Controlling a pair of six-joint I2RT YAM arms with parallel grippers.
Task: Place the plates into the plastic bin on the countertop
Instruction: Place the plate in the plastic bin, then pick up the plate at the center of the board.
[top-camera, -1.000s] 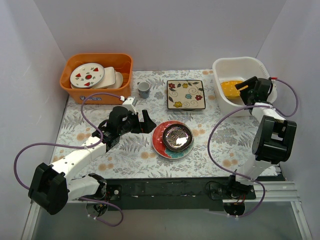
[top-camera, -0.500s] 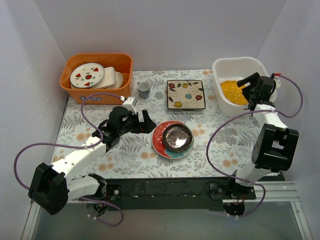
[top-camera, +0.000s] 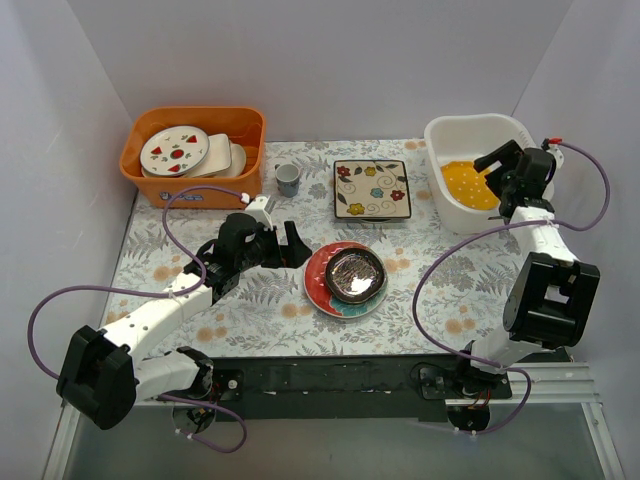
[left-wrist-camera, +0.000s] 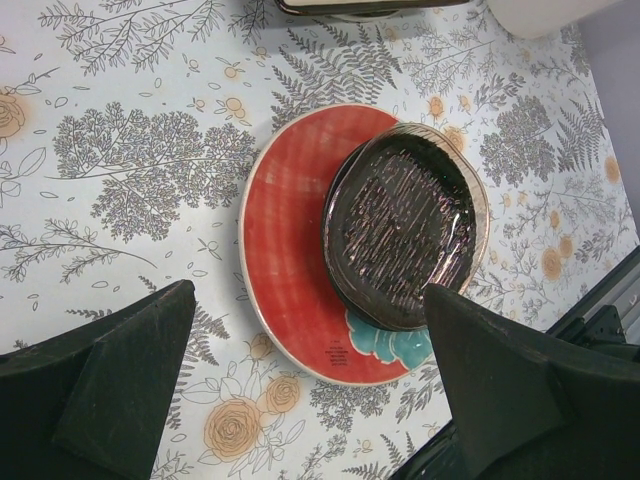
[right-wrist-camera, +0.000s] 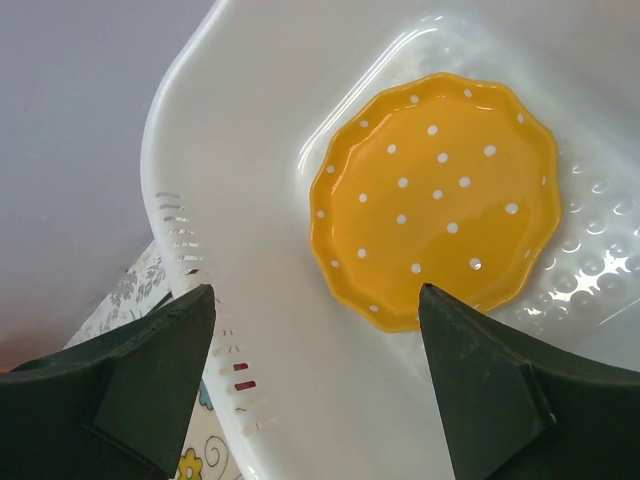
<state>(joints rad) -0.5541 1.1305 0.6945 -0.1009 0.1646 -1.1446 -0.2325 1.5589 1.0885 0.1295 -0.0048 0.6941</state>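
The yellow scalloped plate (top-camera: 466, 183) with white dots lies flat in the white plastic bin (top-camera: 452, 130); it also shows in the right wrist view (right-wrist-camera: 440, 195) inside the bin (right-wrist-camera: 250, 120). My right gripper (top-camera: 497, 163) is open and empty above the bin's right side. A dark round plate (top-camera: 355, 273) sits on a red-and-teal round plate (top-camera: 322, 280) at mid-counter; in the left wrist view the dark plate (left-wrist-camera: 400, 235) sits on the red one (left-wrist-camera: 285, 250). A cream square floral plate (top-camera: 371, 189) lies behind them. My left gripper (top-camera: 292, 246) is open and empty, just left of the red plate.
An orange bin (top-camera: 194, 155) at back left holds white plates with red and green marks (top-camera: 174, 149). A small blue-grey cup (top-camera: 288, 179) stands beside it. White walls enclose the fern-printed countertop (top-camera: 250, 300).
My right gripper has pulled back to the right and up off the yellow plate, which now lies uncovered in the white bin. The left arm has not moved.
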